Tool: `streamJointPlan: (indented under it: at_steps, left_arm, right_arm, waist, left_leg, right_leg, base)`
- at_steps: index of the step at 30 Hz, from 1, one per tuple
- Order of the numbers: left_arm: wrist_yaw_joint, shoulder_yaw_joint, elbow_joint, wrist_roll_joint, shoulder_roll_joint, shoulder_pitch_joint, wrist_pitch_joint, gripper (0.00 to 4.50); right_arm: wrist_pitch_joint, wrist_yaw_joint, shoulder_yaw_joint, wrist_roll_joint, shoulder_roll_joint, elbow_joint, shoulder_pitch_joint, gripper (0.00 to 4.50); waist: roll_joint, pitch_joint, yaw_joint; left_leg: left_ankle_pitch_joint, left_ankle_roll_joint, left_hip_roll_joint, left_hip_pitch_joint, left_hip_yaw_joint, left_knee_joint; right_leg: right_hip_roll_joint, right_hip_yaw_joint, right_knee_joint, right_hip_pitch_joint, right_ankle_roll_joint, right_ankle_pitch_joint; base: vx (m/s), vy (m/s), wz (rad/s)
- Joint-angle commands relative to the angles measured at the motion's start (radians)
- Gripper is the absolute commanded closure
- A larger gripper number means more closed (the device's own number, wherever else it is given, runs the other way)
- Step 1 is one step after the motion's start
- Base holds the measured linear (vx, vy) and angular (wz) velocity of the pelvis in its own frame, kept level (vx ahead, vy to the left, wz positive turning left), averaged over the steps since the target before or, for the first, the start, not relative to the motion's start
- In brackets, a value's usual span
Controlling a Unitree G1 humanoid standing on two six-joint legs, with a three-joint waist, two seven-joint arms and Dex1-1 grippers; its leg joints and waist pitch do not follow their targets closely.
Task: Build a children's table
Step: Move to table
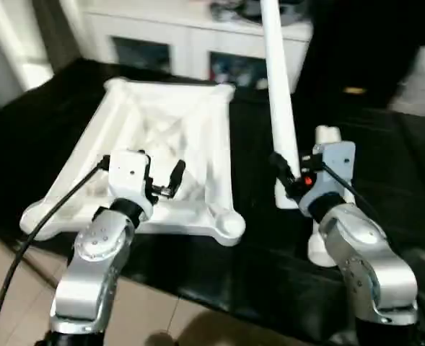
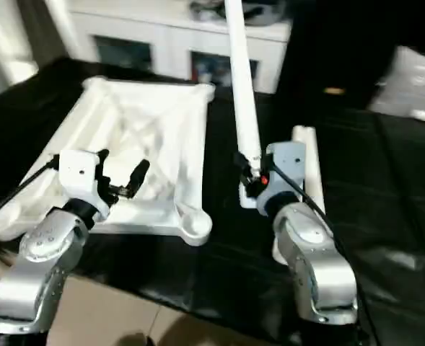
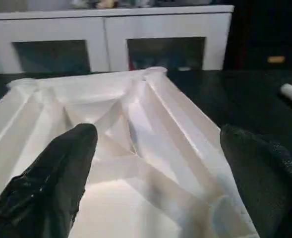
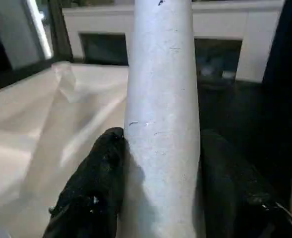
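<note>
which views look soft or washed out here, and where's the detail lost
Left eye view: the table top glares white, its ribs barely readable. Left wrist view: the near fingers blur. Right wrist view: the leg is close and soft-edged, the cabinet behind hazy.

White table top [image 1: 161, 137] lies ribbed underside up; one tapered leg [image 1: 281, 108] stands tilted beside it.

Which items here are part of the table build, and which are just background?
Part of the job:
- table top, upside down, ribs showing
- leg, upright in the right gripper
- spare legs lying behind that gripper
- left gripper, open above the top

Just lying about:
- white cabinet with glass doors
- black cover
</note>
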State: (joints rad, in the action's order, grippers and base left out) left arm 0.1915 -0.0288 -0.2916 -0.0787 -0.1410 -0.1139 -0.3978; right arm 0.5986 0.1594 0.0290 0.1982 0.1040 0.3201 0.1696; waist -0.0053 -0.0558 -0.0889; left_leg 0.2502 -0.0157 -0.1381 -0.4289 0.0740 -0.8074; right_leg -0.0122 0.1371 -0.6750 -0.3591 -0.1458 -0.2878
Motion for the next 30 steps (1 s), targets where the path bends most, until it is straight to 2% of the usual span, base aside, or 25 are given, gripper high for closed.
streamJointPlan:
  at_steps: [1, 3, 4, 5, 7, 8, 9, 10, 11, 12, 13, 15, 16, 17, 18, 19, 20, 21, 22, 24, 25, 26, 28, 29, 30]
  left_arm:
    - [-0.008, -0.003, -0.015, 0.007, -0.003, -0.002, -0.014, 0.10]
    - [-0.011, -0.007, -0.017, 0.007, -0.004, 0.001, -0.017, 0.10]
    - [-0.012, -0.008, -0.018, 0.006, -0.005, 0.002, -0.018, 0.10]
    - [-0.013, -0.008, -0.017, 0.006, -0.006, 0.002, -0.018, 0.10]
    - [-0.013, -0.008, -0.016, 0.007, -0.005, 0.002, -0.017, 0.10]
    - [-0.012, -0.007, -0.017, 0.008, -0.004, 0.003, -0.018, 0.10]
    - [-0.012, -0.007, -0.018, 0.009, -0.003, 0.004, -0.018, 0.10]
    - [-0.012, -0.007, -0.019, 0.010, -0.002, 0.005, -0.019, 0.10]
    - [-0.012, -0.008, -0.020, 0.011, -0.002, 0.006, -0.019, 0.10]
    - [-0.012, -0.009, -0.021, 0.012, -0.002, 0.007, -0.020, 0.10]
    - [-0.014, -0.010, -0.024, 0.013, -0.001, 0.008, -0.022, 0.10]
    - [-0.016, -0.011, -0.027, 0.013, -0.001, 0.011, -0.023, 0.10]
    - [-0.016, -0.011, -0.027, 0.013, -0.001, 0.011, -0.023, 0.10]
    - [-0.018, -0.012, -0.030, 0.013, -0.002, 0.016, -0.023, 0.10]
    - [-0.019, -0.012, -0.032, 0.013, -0.001, 0.019, -0.024, 0.10]
    - [-0.019, -0.012, -0.033, 0.013, -0.001, 0.020, -0.025, 0.10]
    - [-0.020, -0.012, -0.034, 0.014, -0.001, 0.021, -0.025, 0.10]
    - [-0.020, -0.011, -0.036, 0.015, 0.001, 0.022, -0.026, 0.10]
    - [-0.020, -0.010, -0.037, 0.015, 0.002, 0.023, -0.026, 0.10]
    - [-0.022, -0.010, -0.038, 0.016, 0.002, 0.024, -0.027, 0.10]
    - [-0.025, -0.010, -0.039, 0.015, 0.002, 0.024, -0.029, 0.10]
    - [-0.026, -0.011, -0.039, 0.015, 0.002, 0.024, -0.029, 0.10]
    - [-0.027, -0.010, -0.038, 0.014, 0.002, 0.023, -0.030, 0.10]
    - [-0.027, -0.011, -0.036, 0.015, 0.003, 0.022, -0.029, 0.10]
    - [-0.028, -0.012, -0.036, 0.016, 0.004, 0.022, -0.029, 0.10]
  right_arm:
    - [0.008, -0.006, 0.008, -0.003, 0.002, 0.029, 0.003, 2.61]
    - [0.013, -0.007, 0.014, -0.001, 0.002, 0.029, -0.002, 2.61]
    - [0.018, -0.009, 0.016, -0.001, 0.002, 0.031, -0.004, 2.61]
    - [0.021, -0.011, 0.017, -0.001, 0.001, 0.031, -0.005, 2.61]
    - [0.023, -0.012, 0.018, -0.001, 0.002, 0.031, -0.006, 2.61]
    - [0.025, -0.016, 0.018, -0.001, 0.005, 0.031, -0.008, 2.61]
    - [0.025, -0.018, 0.017, 0.000, 0.006, 0.032, -0.010, 2.61]
    - [0.025, -0.020, 0.017, 0.000, 0.008, 0.031, -0.012, 2.61]
    - [0.025, -0.021, 0.017, 0.000, 0.009, 0.031, -0.013, 2.61]
    - [0.026, -0.020, 0.018, 0.000, 0.010, 0.032, -0.015, 2.61]
    - [0.029, -0.020, 0.018, 0.000, 0.011, 0.034, -0.016, 2.61]
    - [0.035, -0.016, 0.014, -0.005, 0.018, 0.037, -0.019, 2.61]
    - [0.035, -0.016, 0.014, -0.005, 0.018, 0.037, -0.019, 2.61]
    - [0.043, -0.017, 0.015, -0.007, 0.020, 0.039, -0.020, 2.61]
    - [0.045, -0.018, 0.017, -0.008, 0.023, 0.036, -0.020, 2.61]
    - [0.046, -0.019, 0.018, -0.009, 0.024, 0.035, -0.020, 2.61]
    - [0.049, -0.021, 0.020, -0.010, 0.025, 0.033, -0.020, 2.61]
    - [0.055, -0.025, 0.026, -0.003, 0.024, 0.031, -0.021, 2.61]
    - [0.055, -0.025, 0.026, -0.003, 0.025, 0.030, -0.021, 2.61]
    - [0.057, -0.027, 0.023, -0.008, 0.032, 0.027, -0.021, 2.61]
    - [0.059, -0.032, 0.024, -0.012, 0.037, 0.024, -0.018, 2.61]
    - [0.064, -0.035, 0.024, -0.016, 0.041, 0.023, -0.016, 2.61]
    - [0.069, -0.043, 0.030, -0.022, 0.038, 0.020, -0.014, 2.61]
    - [0.067, -0.045, 0.032, -0.025, 0.040, 0.017, -0.014, 2.61]
    - [0.066, -0.045, 0.032, -0.025, 0.042, 0.017, -0.015, 2.61]
  waist:
    - [-0.023, 0.052, -0.004]
    - [0.028, 0.080, -0.007]
    - [0.084, 0.104, 0.006]
    - [0.050, 0.115, 0.036]
    - [0.056, 0.105, 0.033]
    - [0.049, 0.089, 0.022]
    - [0.036, 0.090, 0.027]
    - [0.016, 0.084, 0.021]
    - [-0.012, 0.090, 0.024]
    - [-0.050, 0.106, -0.004]
    - [-0.056, 0.086, -0.008]
    - [-0.035, 0.073, 0.006]
    - [-0.014, 0.058, 0.023]
    - [0.039, 0.057, 0.030]
    - [0.049, 0.074, 0.043]
    - [0.061, 0.083, 0.074]
    - [0.054, 0.080, 0.068]
    - [0.050, 0.088, 0.078]
    - [0.049, 0.077, 0.068]
    - [0.013, 0.078, 0.079]
    - [0.001, 0.063, 0.051]
    - [-0.039, 0.077, 0.019]
    - [-0.055, 0.046, 0.019]
    - [-0.041, 0.053, 0.018]
    - [-0.012, 0.066, 0.009]
  left_leg:
    - [0.161, -0.053, 0.047, -0.012, 0.064, 0.005]
    - [0.112, -0.108, -0.015, 0.026, 0.046, 0.129]
    - [-0.111, -0.221, -0.312, 0.134, -0.139, 0.258]
    - [-0.444, -0.304, -0.402, 0.192, -0.188, 0.250]
    - [-0.681, -0.326, -0.273, 0.172, -0.130, 0.207]
    - [-0.611, -0.407, -0.143, 0.089, -0.017, 0.227]
    - [-0.508, -0.420, -0.112, 0.076, -0.008, 0.243]
    - [-0.284, -0.405, -0.047, 0.044, 0.018, 0.217]
    - [-0.166, -0.372, 0.031, 0.021, 0.060, 0.141]
    - [0.139, -0.215, 0.055, -0.017, 0.084, -0.012]
    - [0.164, -0.088, 0.052, -0.031, 0.080, -0.030]
    - [0.220, -0.027, 0.050, 0.015, 0.080, -0.020]
    - [0.231, -0.063, 0.035, 0.054, 0.076, 0.030]
    - [0.222, -0.095, -0.043, 0.117, 0.050, 0.135]
    - [0.129, -0.153, -0.174, 0.136, -0.050, 0.233]
    - [0.030, -0.298, -0.334, 0.125, -0.194, 0.303]
    - [-0.056, -0.312, -0.229, 0.128, -0.146, 0.251]
    - [-0.127, -0.392, -0.189, 0.129, -0.173, 0.245]
    - [-0.162, -0.449, -0.090, 0.086, -0.166, 0.256]
    - [-0.091, -0.428, -0.007, 0.073, -0.173, 0.272]
    - [-0.027, -0.352, 0.070, -0.017, -0.090, 0.177]
    - [0.102, -0.209, 0.064, -0.017, 0.036, -0.033]
    - [0.234, -0.062, 0.049, 0.015, 0.076, -0.033]
    - [0.249, -0.052, 0.042, 0.021, 0.078, -0.022]
    - [0.226, -0.086, 0.007, 0.042, 0.059, 0.081]
  right_leg:
    - [-0.127, -0.101, 0.188, 0.062, -0.215, -0.120]
    - [-0.098, -0.070, 0.212, 0.083, -0.004, -0.108]
    - [-0.059, 0.013, 0.045, -0.004, 0.198, -0.092]
    - [-0.096, -0.033, -0.143, -0.150, 0.233, -0.249]
    - [-0.100, -0.085, -0.169, -0.184, 0.170, -0.102]
    - [-0.054, -0.093, -0.078, -0.125, 0.076, 0.078]
    - [-0.047, -0.095, -0.041, -0.093, 0.020, 0.113]
    - [-0.082, -0.089, 0.053, -0.055, -0.238, 0.177]
    - [-0.101, -0.098, 0.102, -0.033, -0.357, 0.211]
    - [-0.154, -0.146, 0.146, 0.030, -0.487, 0.177]
    - [-0.142, -0.123, 0.140, 0.019, -0.424, 0.196]
    - [-0.176, -0.105, 0.186, 0.004, -0.244, -0.039]
    - [-0.180, -0.098, 0.246, 0.001, -0.095, -0.302]
    - [-0.140, -0.053, 0.291, 0.001, 0.120, -0.443]
    - [-0.083, -0.006, 0.200, -0.003, 0.194, -0.339]
    - [-0.081, -0.016, -0.091, -0.085, 0.281, -0.286]
    - [-0.071, -0.065, -0.148, -0.154, 0.181, -0.150]
    - [-0.075, -0.090, -0.149, -0.150, 0.147, -0.120]
    - [-0.045, -0.102, -0.104, -0.107, 0.080, -0.104]
    - [-0.032, -0.109, -0.006, -0.038, -0.112, -0.109]
    - [-0.128, -0.105, 0.126, 0.024, -0.371, -0.107]
    - [-0.203, -0.100, 0.207, 0.054, -0.472, -0.246]
    - [-0.159, -0.119, 0.188, 0.021, -0.372, -0.240]
    - [-0.175, -0.119, 0.191, 0.040, -0.332, -0.262]
    - [-0.165, -0.139, 0.209, 0.081, -0.211, -0.235]
  base:
    - [-0.003, -0.216, 0.06]
    - [-0.008, -0.209, 0.12]
    - [-0.015, -0.208, 0.03]
    - [-0.015, -0.208, 0.03]
    - [-0.024, -0.181, -0.05]
    - [-0.037, -0.184, 0.02]
    - [-0.057, -0.267, 0.04]
    - [-0.068, -0.324, -0.06]
    - [-0.068, -0.324, -0.06]
    - [-0.073, -0.345, -0.02]
    - [-0.082, -0.339, -0.04]
    - [-0.088, -0.318, -0.03]
    - [-0.097, -0.253, 0.12]
    - [-0.097, -0.253, 0.12]
    - [-0.105, -0.257, -0.01]
    - [-0.091, -0.235, 0.09]
    - [-0.091, -0.235, 0.09]
    - [-0.084, -0.230, 0.36]
    - [-0.105, -0.290, 0.47]
    - [-0.108, -0.318, 0.49]
    - [-0.138, -0.341, 0.58]
    - [-0.138, -0.341, 0.58]
    - [-0.119, -0.313, 0.38]
    - [-0.095, -0.317, 0.21]
    - [-0.082, -0.278, 0.11]
